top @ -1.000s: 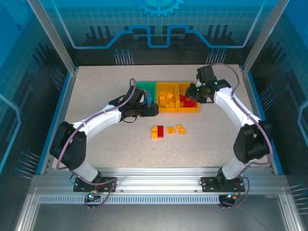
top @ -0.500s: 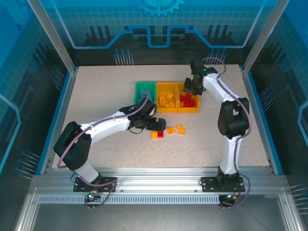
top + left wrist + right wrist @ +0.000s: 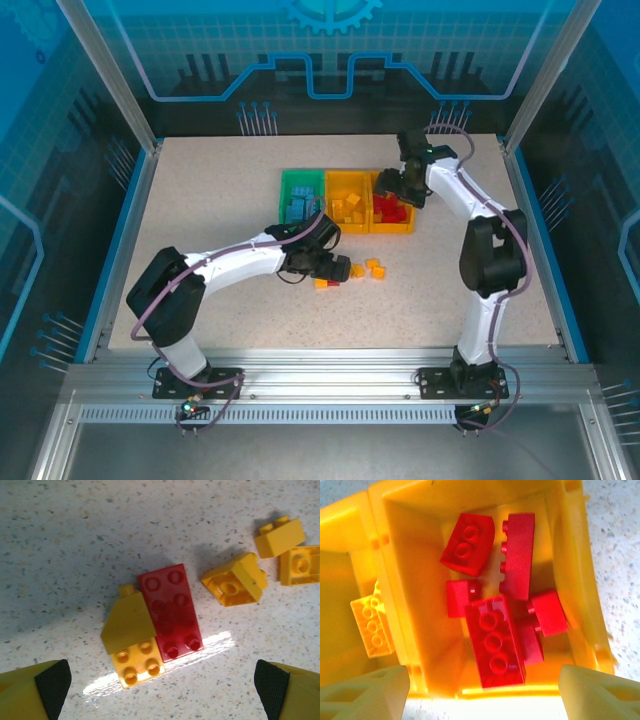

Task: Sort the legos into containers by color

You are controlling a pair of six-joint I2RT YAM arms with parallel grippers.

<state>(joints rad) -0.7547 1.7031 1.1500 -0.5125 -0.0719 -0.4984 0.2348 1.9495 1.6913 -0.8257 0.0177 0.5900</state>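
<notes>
Your left gripper (image 3: 335,268) has dropped from the green tray (image 3: 288,180) to the loose bricks on the table (image 3: 200,200). It now hangs spread wide and empty over a red brick (image 3: 171,611) that lies touching a yellow brick (image 3: 132,640). Three more yellow bricks (image 3: 235,580) sit just to the right of that pair. Your right gripper (image 3: 485,692), fingers well apart and holding nothing, hovers over the right-hand orange-yellow tray (image 3: 415,545), where the red legos (image 3: 495,640) lie piled. You have blue legos (image 3: 300,207) in the green tray and yellow legos (image 3: 348,208) in the middle tray (image 3: 348,230).
</notes>
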